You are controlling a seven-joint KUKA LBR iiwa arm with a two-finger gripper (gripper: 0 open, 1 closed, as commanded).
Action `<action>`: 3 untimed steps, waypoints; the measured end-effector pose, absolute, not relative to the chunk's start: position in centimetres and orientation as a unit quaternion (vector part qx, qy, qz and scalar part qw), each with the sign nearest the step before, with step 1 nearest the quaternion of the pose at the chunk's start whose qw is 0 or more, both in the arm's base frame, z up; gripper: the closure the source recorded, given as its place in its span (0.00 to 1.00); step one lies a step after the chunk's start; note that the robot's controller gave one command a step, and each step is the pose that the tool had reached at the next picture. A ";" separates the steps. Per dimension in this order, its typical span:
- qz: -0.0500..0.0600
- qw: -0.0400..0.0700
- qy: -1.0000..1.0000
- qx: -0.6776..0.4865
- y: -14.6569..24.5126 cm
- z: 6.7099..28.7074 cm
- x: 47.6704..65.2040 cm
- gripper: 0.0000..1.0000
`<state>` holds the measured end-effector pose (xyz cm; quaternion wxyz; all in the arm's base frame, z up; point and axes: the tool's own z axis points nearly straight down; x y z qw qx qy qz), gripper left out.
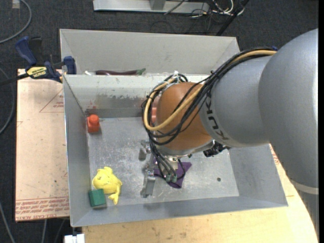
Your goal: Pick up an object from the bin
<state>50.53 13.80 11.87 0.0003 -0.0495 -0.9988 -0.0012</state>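
My gripper (149, 182) hangs low over the bin floor, near the middle of the front wall, under the orange wrist cover. Right beside it, on its right, lies a purple thing (178, 174) with dark green bits, partly hidden under the gripper's body. Whether the gripper touches the purple thing cannot be told. A yellow soft toy (107, 181) lies in the front left corner, well to the gripper's left. A small green block (97, 198) rests against the toy.
A small orange-red cylinder (93, 123) stands at the back left, near the bin's left wall. The arm and its cables cover the bin's right and back. Bare floor lies between the toy and the gripper.
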 end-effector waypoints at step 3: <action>0.000 0.000 -1.000 -0.025 8.8 8.3 52.1 0.00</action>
